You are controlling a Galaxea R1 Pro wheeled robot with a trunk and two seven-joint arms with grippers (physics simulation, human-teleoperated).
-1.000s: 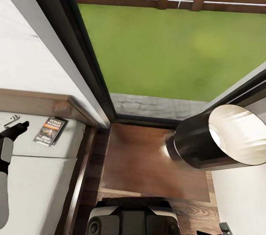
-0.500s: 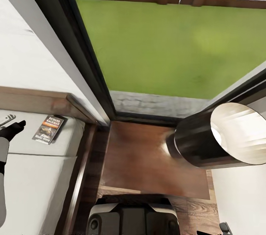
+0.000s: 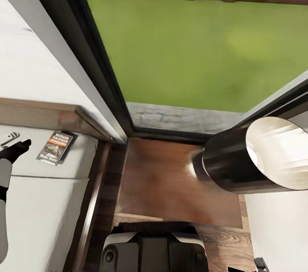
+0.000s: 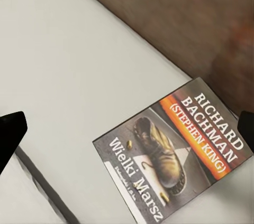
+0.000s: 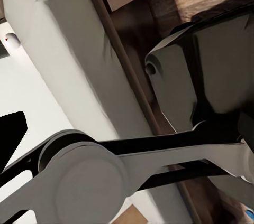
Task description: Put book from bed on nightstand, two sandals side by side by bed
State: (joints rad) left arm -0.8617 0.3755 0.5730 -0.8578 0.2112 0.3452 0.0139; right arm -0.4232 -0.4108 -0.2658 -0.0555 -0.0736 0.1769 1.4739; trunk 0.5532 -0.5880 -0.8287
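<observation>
The book point(image 3: 54, 148) lies flat on the bed's pale mattress point(image 3: 38, 203), close to the wooden headboard point(image 3: 38, 113). Its cover point(image 4: 174, 150) reads "Richard Bachman" over an orange band and a picture of a boot. My left gripper point(image 3: 19, 148) hovers over the mattress just left of the book. Seen in the left wrist view, that gripper point(image 4: 128, 127) is open, and its fingertips point(image 4: 10, 131) stand wide apart above the book without touching it. The nightstand point(image 3: 171, 178) stands right of the bed. My right gripper point(image 5: 128, 129) is open and empty, held high, looking down over the bed's edge. The sandals are out of view.
A dark cylindrical lamp point(image 3: 244, 161) stands at the nightstand's right side. A small metal item point(image 3: 10, 138) lies on the mattress by my left gripper. A tall window point(image 3: 192, 49) faces grass. My own base point(image 3: 154, 250) sits against the nightstand's front.
The head view has shifted slightly. My left gripper has stayed a little to the left of the book. The book has not moved on the mattress.
</observation>
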